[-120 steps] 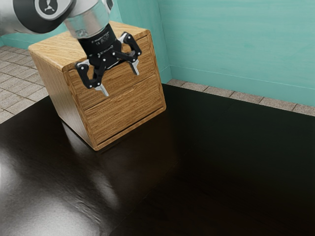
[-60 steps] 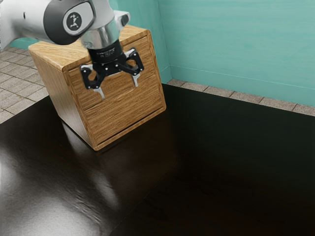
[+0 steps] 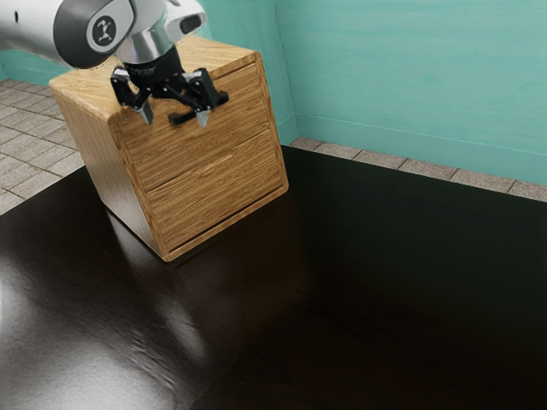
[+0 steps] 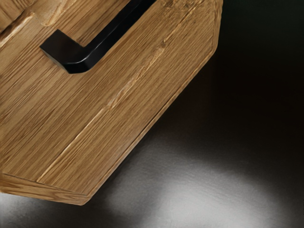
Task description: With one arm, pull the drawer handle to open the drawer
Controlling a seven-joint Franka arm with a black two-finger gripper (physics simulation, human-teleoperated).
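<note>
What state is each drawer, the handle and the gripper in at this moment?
Upper drawer: shut, front flush with the cabinet.
Lower drawer: shut.
Handle: not gripped.
Gripper: open, fingers spread at the upper drawer's front.

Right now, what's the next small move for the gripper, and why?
Probably ease the gripper in until the black handle sits between its fingers, ready to close. The fingers stand open at the front of the top drawer, nothing is gripped, and that drawer looks flush with the cabinet.
</note>
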